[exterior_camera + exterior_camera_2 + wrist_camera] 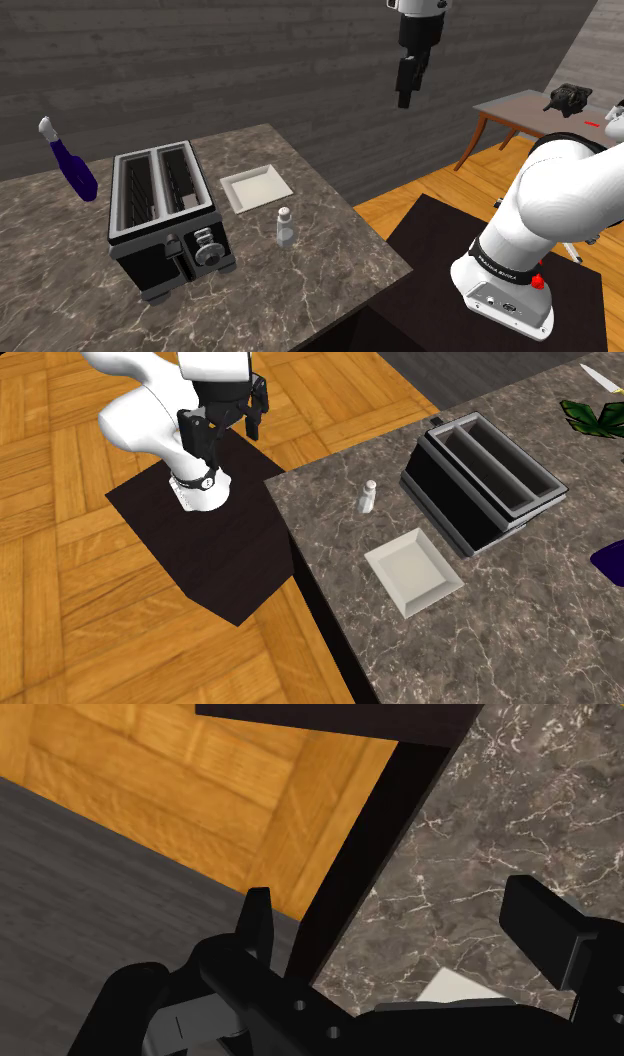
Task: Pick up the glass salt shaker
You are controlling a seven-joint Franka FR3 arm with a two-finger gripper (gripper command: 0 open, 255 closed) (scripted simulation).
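The salt shaker, small and clear with a pale cap, stands upright on the dark marble counter, between the toaster and the counter's edge. In the second exterior view the shaker stands near the counter's corner. My gripper hangs high in the air, off to the shoulder view's right of the counter and well apart from the shaker. It is open, holding nothing; seen from the second exterior view, the gripper hovers over the dark mat. In the wrist view the gripper looks down on the counter's edge.
A black and silver toaster stands just beside the shaker. A white square plate lies behind it, and a blue spray bottle at the far left. A wooden side table stands at the back right. A green plant sits behind the toaster.
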